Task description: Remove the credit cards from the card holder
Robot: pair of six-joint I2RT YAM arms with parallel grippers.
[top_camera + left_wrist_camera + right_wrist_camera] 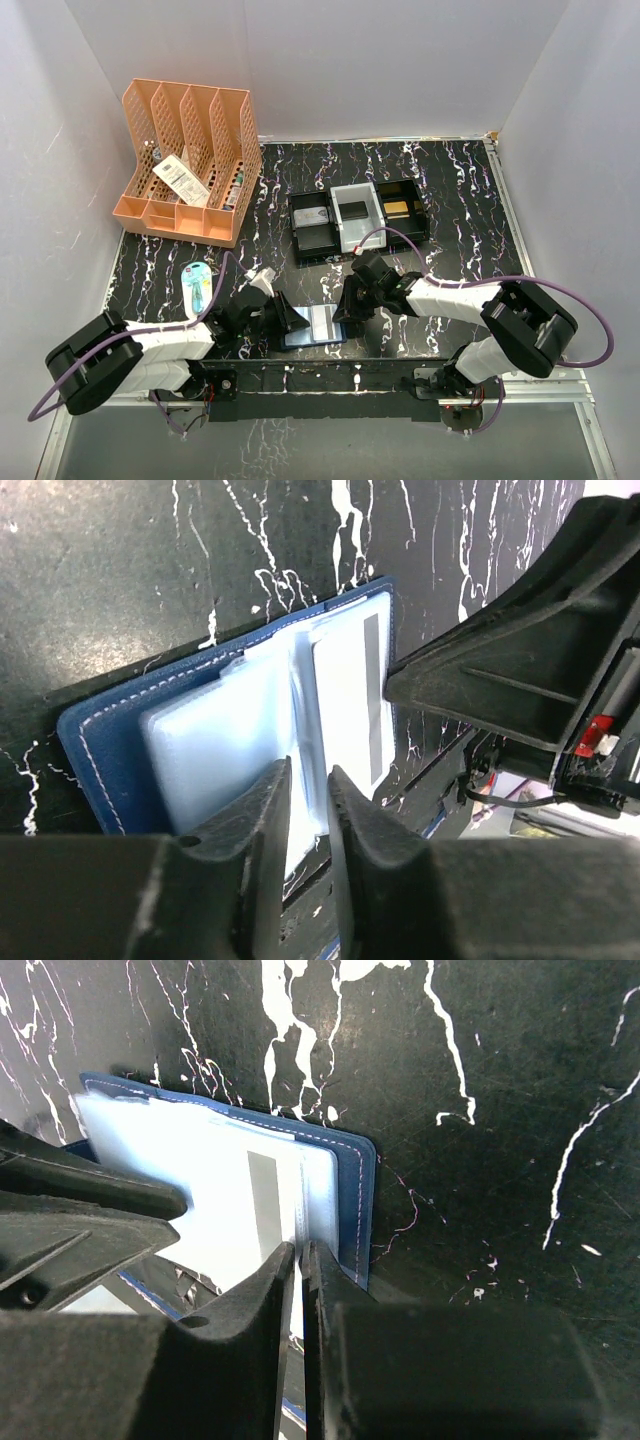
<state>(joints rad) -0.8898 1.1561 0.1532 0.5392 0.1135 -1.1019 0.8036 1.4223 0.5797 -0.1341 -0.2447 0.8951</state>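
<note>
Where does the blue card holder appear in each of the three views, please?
Top external: card holder at bottom centre, between both arms.
Left wrist: card holder centre-left, above the jaws.
Right wrist: card holder left of centre, above the jaws.
Shared landmark: the grey-striped white card inside it.

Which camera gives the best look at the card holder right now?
Left wrist: the card holder lies open, navy cover and both pale inner faces showing. Right wrist shows it partly hidden and washed out. Top external shows it small, without detail.

The card holder (240, 730) is navy, pale blue inside; the table (150, 580) black, white-veined.
</note>
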